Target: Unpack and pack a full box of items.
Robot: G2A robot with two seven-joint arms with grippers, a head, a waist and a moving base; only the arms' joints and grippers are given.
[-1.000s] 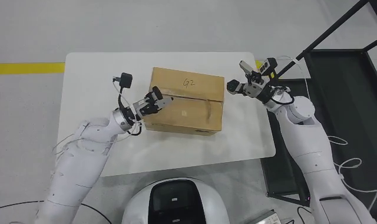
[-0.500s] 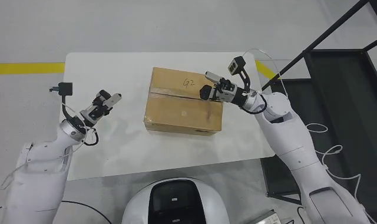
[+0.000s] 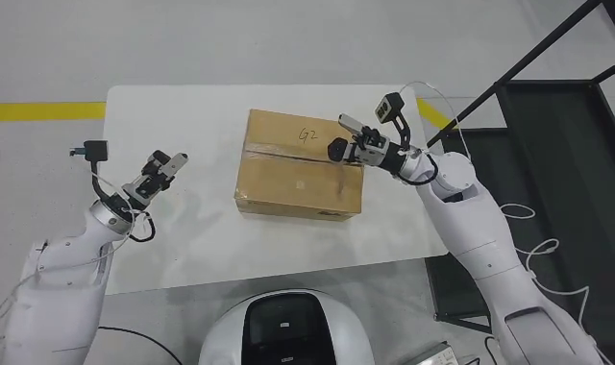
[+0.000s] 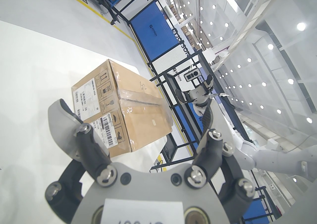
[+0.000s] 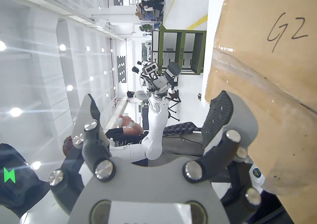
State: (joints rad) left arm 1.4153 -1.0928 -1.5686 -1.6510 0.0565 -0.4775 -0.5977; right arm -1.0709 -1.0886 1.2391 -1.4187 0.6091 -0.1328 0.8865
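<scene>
A closed cardboard box (image 3: 300,163) with a taped seam and "G2" written on top stands in the middle of the white table (image 3: 192,240). My left gripper (image 3: 166,163) hovers open over the table, well to the left of the box, holding nothing. In the left wrist view its fingers (image 4: 64,116) frame the labelled end of the box (image 4: 118,106). My right gripper (image 3: 340,140) is open at the box's right top edge, by the seam. One finger (image 5: 219,116) in the right wrist view hovers over the box top (image 5: 267,61); nothing is between the fingers.
A black metal rack (image 3: 548,125) stands off the table's right edge, close behind the right arm. The table top left of the box and along the front edge is bare. A yellow floor line (image 3: 48,110) runs behind the table.
My left gripper has drawn back from the box's left side to the far left of the table. My right gripper has come in from the right over the box's top right edge.
</scene>
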